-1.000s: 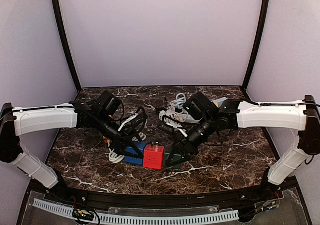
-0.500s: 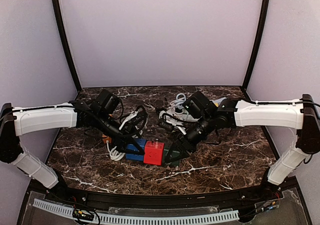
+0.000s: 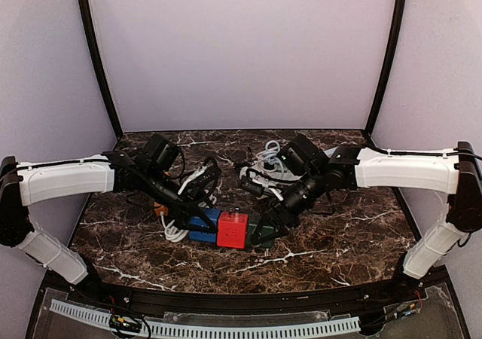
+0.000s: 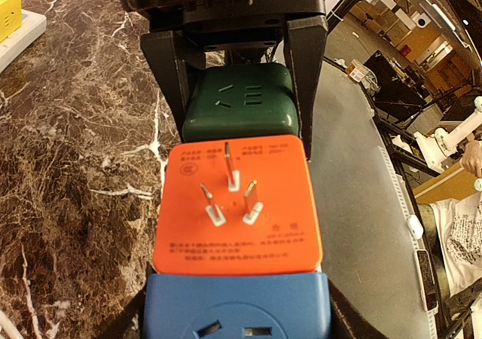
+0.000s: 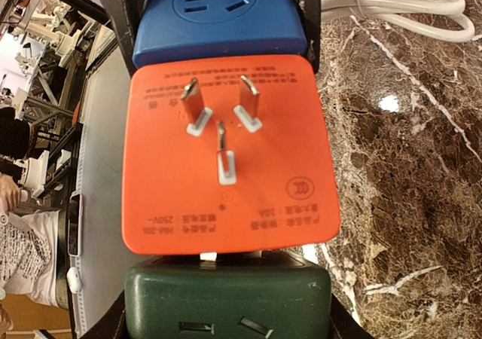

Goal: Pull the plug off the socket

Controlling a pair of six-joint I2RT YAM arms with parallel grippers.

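Three adapter cubes sit joined in a row just above the marble table. My left gripper (image 3: 197,222) is shut on the blue socket cube (image 4: 237,309), its sides between the jaws. The orange cube (image 4: 237,207) in the middle shows three bare prongs facing both wrist cameras. My right gripper (image 3: 263,230) is shut on the green cube (image 5: 226,301). In the right wrist view a narrow gap with plug pins shows between the green cube and the orange cube (image 5: 226,158). The blue cube (image 5: 218,15) sits tight against the orange one.
A white power strip (image 3: 263,169) with coiled cords lies behind the right arm. More white cable (image 3: 175,233) lies by the left gripper, and a coil (image 5: 399,0) lies left of the blue cube. A yellow socket block (image 4: 11,15) sits behind the right arm. The table's front edge is near.
Both arms have carried the joined cubes slightly toward the back of the table, and the right forearm has swung up a little. Both grips are unchanged.
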